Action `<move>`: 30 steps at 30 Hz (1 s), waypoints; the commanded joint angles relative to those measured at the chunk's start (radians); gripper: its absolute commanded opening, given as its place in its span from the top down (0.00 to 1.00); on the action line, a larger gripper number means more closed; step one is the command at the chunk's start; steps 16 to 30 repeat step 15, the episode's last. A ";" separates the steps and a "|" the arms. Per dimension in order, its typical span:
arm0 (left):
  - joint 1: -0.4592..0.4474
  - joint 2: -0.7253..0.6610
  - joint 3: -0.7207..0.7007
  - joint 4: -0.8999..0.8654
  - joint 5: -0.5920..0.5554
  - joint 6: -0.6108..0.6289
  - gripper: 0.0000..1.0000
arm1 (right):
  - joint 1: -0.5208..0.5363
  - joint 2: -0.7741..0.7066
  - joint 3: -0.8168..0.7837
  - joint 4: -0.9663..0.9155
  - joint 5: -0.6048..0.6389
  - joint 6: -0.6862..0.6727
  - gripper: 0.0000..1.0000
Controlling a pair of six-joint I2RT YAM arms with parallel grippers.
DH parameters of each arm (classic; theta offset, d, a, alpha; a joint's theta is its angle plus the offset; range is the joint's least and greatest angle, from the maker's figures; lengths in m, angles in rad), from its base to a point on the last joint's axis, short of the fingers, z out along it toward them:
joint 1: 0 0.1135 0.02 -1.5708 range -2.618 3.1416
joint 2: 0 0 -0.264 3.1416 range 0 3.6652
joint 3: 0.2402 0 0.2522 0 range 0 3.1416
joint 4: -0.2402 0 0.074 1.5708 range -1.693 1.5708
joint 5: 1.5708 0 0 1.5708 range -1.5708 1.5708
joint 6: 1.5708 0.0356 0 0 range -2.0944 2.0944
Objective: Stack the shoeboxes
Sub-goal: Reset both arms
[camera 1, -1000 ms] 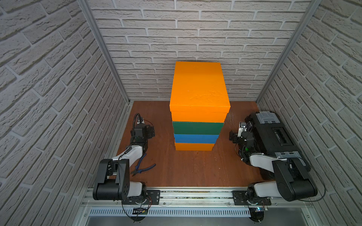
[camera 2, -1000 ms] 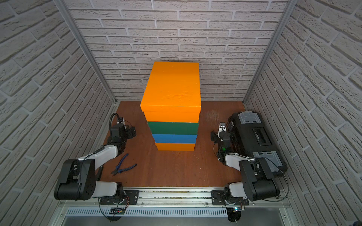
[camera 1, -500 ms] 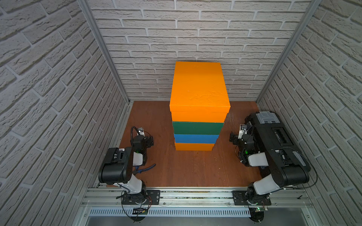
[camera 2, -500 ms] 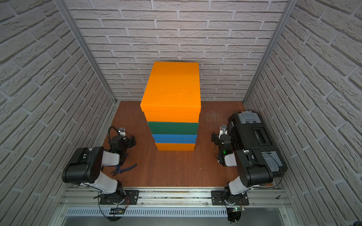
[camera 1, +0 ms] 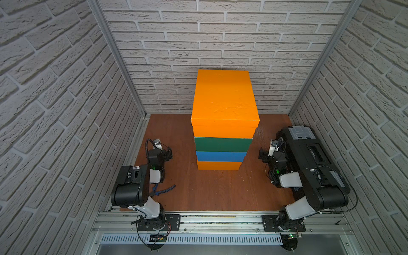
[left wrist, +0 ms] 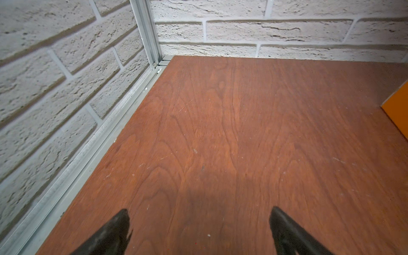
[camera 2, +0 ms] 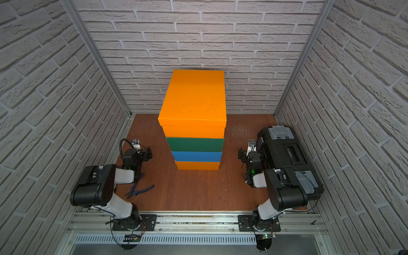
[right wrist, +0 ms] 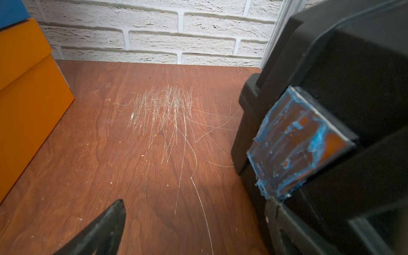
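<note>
While left fingers [left wrist: 110, 234] and right fingers [right wrist: 103, 231] gape | shoeboxes [camera 1: 223, 144] stacked between, apart

4 lidded shoeboxes [camera 2: 194, 132] are stacked upright in 1 roughly aligned column on the table [camera 1: 209, 192]. From bottom to top are seen the lower orange box [camera 1: 218, 165], the blue box [camera 1: 220, 156], the dark green box [camera 1: 223, 144] and the upper orange box [camera 1: 224, 99].

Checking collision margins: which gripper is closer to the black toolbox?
Right. The right gripper is open, close beside the black toolbox, on the side facing the shoebox stack. The left gripper is on the far side of that stack.
</note>
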 commanded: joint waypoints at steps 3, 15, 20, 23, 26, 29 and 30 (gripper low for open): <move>-0.005 0.004 0.008 0.044 -0.014 0.004 0.02 | -0.006 0.000 0.015 0.040 0.026 0.016 0.01; 0.006 0.004 0.009 0.040 0.008 -0.001 0.02 | -0.006 -0.001 0.013 0.041 0.028 0.017 0.01; 0.006 0.004 0.009 0.040 0.008 -0.001 0.02 | -0.006 -0.001 0.013 0.041 0.028 0.017 0.01; 0.006 0.004 0.009 0.040 0.008 -0.001 0.02 | -0.006 -0.001 0.013 0.041 0.028 0.017 0.01; 0.006 0.004 0.009 0.040 0.008 -0.001 0.02 | -0.006 -0.001 0.013 0.041 0.028 0.017 0.01; 0.006 0.004 0.009 0.040 0.008 -0.001 0.02 | -0.006 -0.001 0.013 0.041 0.028 0.017 0.01; 0.006 0.004 0.009 0.040 0.008 -0.001 0.02 | -0.006 -0.001 0.013 0.041 0.028 0.017 0.01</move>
